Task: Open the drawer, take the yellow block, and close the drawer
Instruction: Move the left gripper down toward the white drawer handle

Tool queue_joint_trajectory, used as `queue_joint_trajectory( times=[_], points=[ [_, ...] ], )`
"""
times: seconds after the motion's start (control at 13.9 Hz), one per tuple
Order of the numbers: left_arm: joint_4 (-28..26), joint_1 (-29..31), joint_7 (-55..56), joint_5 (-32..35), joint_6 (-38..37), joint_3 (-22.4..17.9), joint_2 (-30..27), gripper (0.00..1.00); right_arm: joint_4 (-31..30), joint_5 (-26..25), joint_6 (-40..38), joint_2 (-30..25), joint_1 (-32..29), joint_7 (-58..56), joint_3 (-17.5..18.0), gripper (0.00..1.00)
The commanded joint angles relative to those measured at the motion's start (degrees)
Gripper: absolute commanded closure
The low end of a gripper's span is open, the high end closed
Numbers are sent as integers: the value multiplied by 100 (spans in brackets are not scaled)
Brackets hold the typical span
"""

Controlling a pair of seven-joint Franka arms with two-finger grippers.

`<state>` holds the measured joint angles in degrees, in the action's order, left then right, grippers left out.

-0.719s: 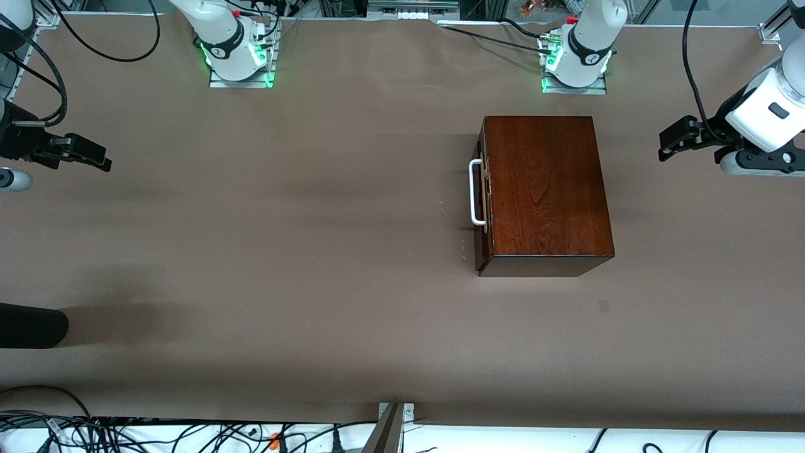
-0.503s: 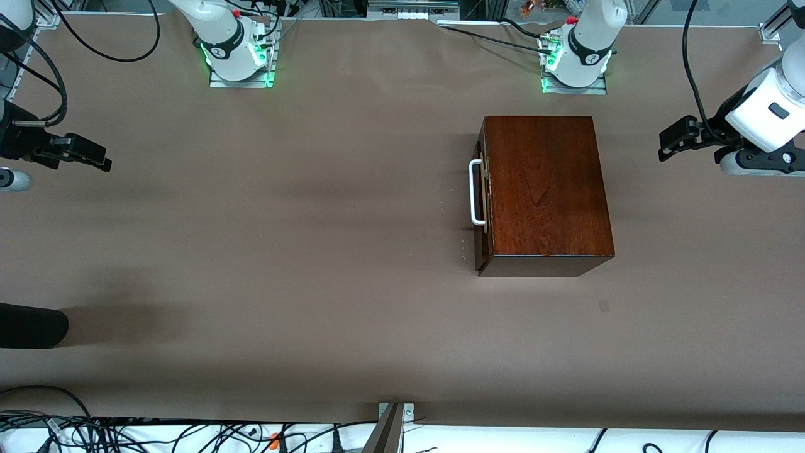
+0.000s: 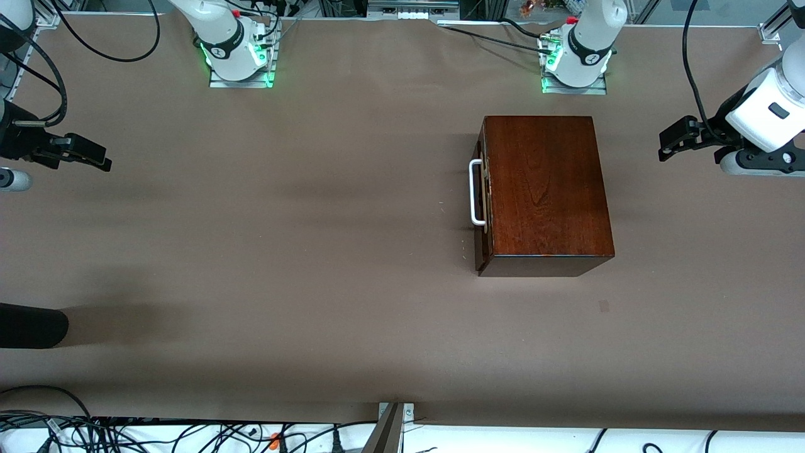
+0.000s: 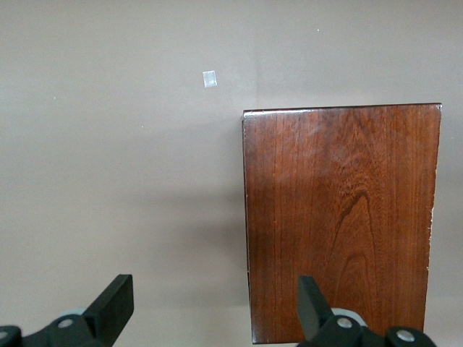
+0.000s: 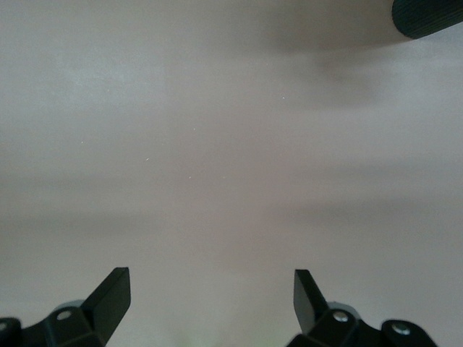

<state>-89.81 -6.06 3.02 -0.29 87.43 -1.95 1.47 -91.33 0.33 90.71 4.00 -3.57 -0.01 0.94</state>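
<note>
The dark reddish-brown wooden box (image 3: 546, 189) stands on the table toward the left arm's end. Its drawer (image 3: 483, 201) is shut, and its white bar handle (image 3: 475, 192) faces the right arm's end. The box top also shows in the left wrist view (image 4: 340, 217). The yellow block is out of view. My left gripper (image 3: 668, 143) hangs open and empty over the table's left-arm end, apart from the box; its open fingers show in the left wrist view (image 4: 215, 307). My right gripper (image 3: 99, 160) hangs open and empty over the right-arm end, over bare table (image 5: 210, 300).
A black rounded object (image 3: 31, 326) juts in at the table's right-arm end, nearer the front camera; it also shows in the right wrist view (image 5: 428, 18). A small pale tape patch (image 3: 604, 306) lies on the brown table (image 3: 283, 251), nearer the camera than the box.
</note>
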Motion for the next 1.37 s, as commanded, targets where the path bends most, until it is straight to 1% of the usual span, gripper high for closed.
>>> queue_joint_trajectory(
  times=[0.0, 0.14, 0.43, 0.65, 0.79, 0.93, 1.01, 1.15, 1.22, 1.29],
  points=[
    [113, 34, -29, 47, -86, -16, -33, 0, 98, 11, -88, 31, -29, 45, 11, 0],
    [297, 43, -56, 47, -103, -51, -24, 0, 98, 19, -88, 31, -29, 45, 11, 0],
    [298, -44, 67, 20, -112, 28, -33, 0, 98, 19, -88, 31, -29, 45, 11, 0],
    [289, -106, 873, -147, -95, 641, 11, 0, 98, 19, -79, 39, -29, 45, 11, 0],
    [306, -115, 1506, -86, -51, 1290, 134, 0, 98, 11, -79, 31, -38, 45, 11, 0],
    [324, -141, 2209, -42, -24, 1810, 309, 0, 98, 19, -88, 31, -29, 45, 11, 0],
    [324, -141, 2551, 37, -24, 2151, 371, 0, 98, 19, -88, 31, -38, 45, 11, 0],
    [324, -141, 3080, 266, 37, 2706, 520, 0, 89, 19, -88, 31, -29, 45, 11, 0],
    [333, -185, 3369, 345, 90, 2944, 634, 0, 98, 19, -88, 31, -38, 45, 11, 0],
    [333, -351, 3607, 546, 212, 3111, 766, 0, 98, 19, -88, 31, -38, 45, 11, 0]
  ],
)
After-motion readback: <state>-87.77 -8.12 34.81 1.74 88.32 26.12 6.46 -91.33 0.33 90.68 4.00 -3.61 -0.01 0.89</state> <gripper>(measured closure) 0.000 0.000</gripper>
